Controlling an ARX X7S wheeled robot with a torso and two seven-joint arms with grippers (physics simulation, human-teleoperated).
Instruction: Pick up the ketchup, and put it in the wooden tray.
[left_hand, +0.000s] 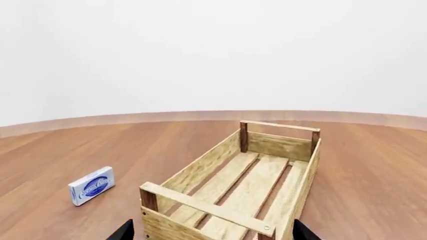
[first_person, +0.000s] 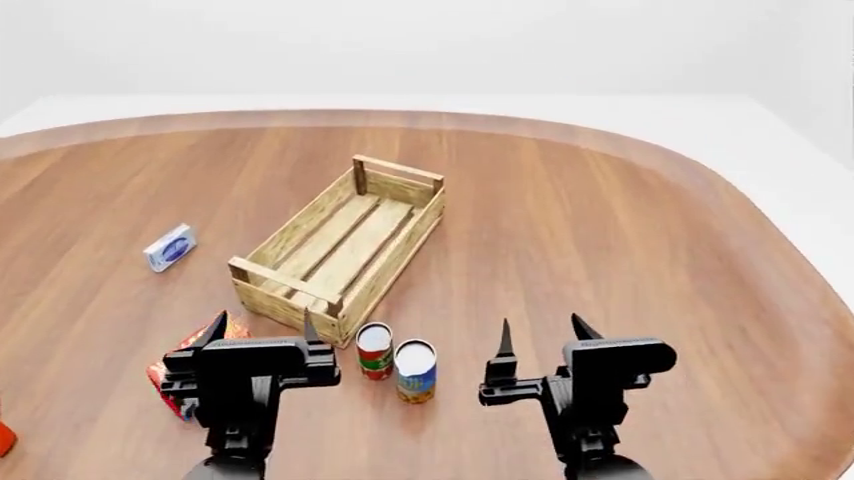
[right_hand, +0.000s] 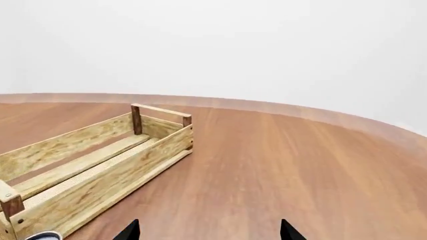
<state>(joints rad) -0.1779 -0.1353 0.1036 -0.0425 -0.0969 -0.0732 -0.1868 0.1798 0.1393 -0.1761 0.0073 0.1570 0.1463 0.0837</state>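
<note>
Two cans (first_person: 396, 366) stand just below the empty tray (first_person: 388, 262) at frame centre; a blue box (first_person: 170, 247) lies left. The ketchup (first_person: 6, 437) is barely visible at lower left edge. Left gripper (first_person: 258, 336) and right gripper (first_person: 543, 339) are spread open, holding nothing.

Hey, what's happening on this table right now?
Nothing is being handled yet. The left end effector and right end effector both hover open and empty over the near side of the table. The wooden tray sits ahead of them with nothing in it. Two cans stand just in front of the tray and a small blue box lies off to its left. A sliver of orange-red at the left edge may be the ketchup, untouched.
</note>
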